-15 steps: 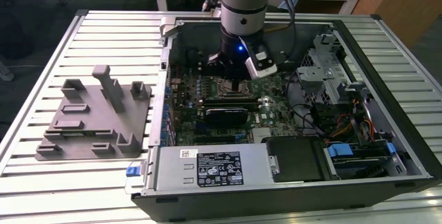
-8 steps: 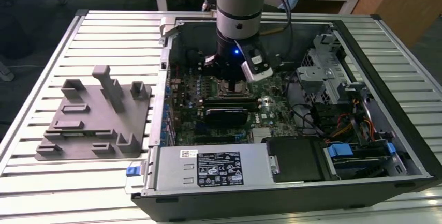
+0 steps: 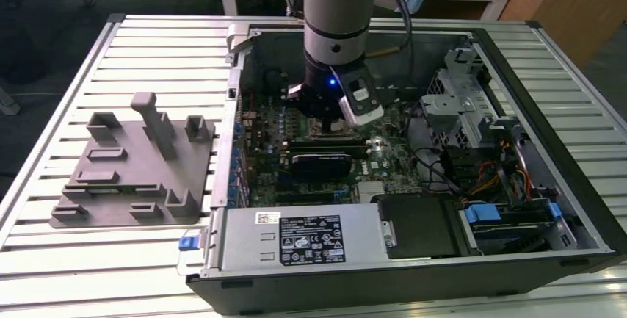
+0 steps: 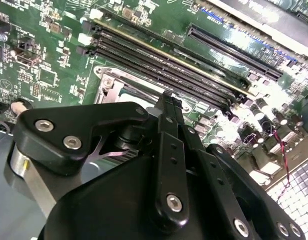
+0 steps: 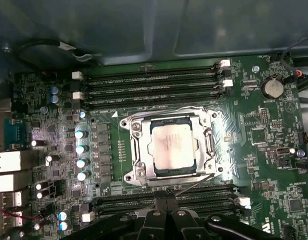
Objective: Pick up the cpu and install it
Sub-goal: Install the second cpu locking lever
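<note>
Claw [image 5: 166, 212], fingers pressed together and empty, is hovering over the motherboard [image 5: 264, 135]; cpu [image 5: 172, 146] is already sitting in its socket [image 5: 135, 150].

cpu [image 5: 173, 146] in socket frame [image 5: 170, 150] on motherboard [image 5: 264, 135] | tray [image 3: 137, 167] (exterior view's left) beside computer case [image 3: 412, 259]

Cpu [image 5: 172, 148] sits flat in socket frame [image 5: 170, 150], mid motherboard [image 5: 264, 135]; pincer [image 5: 166, 212] just beside.
</note>
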You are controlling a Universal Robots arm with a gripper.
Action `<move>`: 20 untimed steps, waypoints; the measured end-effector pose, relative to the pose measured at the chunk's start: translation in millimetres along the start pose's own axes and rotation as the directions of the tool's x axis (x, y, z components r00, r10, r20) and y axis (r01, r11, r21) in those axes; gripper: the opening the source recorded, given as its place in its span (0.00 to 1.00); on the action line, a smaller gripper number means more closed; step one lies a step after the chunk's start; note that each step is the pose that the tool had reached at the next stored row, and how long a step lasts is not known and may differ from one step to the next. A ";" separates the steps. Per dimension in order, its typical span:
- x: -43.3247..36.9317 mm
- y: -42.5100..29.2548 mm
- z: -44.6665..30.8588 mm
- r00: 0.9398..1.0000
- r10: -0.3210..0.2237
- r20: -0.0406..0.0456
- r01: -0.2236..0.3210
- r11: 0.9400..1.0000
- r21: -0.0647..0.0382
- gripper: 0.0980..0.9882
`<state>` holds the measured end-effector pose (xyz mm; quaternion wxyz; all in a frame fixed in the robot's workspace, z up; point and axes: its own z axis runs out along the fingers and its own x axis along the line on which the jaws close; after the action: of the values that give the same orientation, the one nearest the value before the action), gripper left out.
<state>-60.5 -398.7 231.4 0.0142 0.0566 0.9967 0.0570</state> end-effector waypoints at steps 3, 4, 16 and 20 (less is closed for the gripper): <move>2.1 -4.1 1.3 1.000 0.001 -0.002 -0.001 1.000 -0.020 0.01; 2.8 -5.2 1.8 1.000 0.001 -0.003 -0.001 1.000 -0.026 0.01; 7.9 -19.5 9.5 1.000 0.003 -0.010 -0.003 0.996 -0.084 0.01; 10.1 -23.4 14.9 1.000 0.003 -0.013 -0.005 0.994 -0.112 0.01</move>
<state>-72.6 -418.9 213.7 0.0109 0.0574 0.9919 0.1131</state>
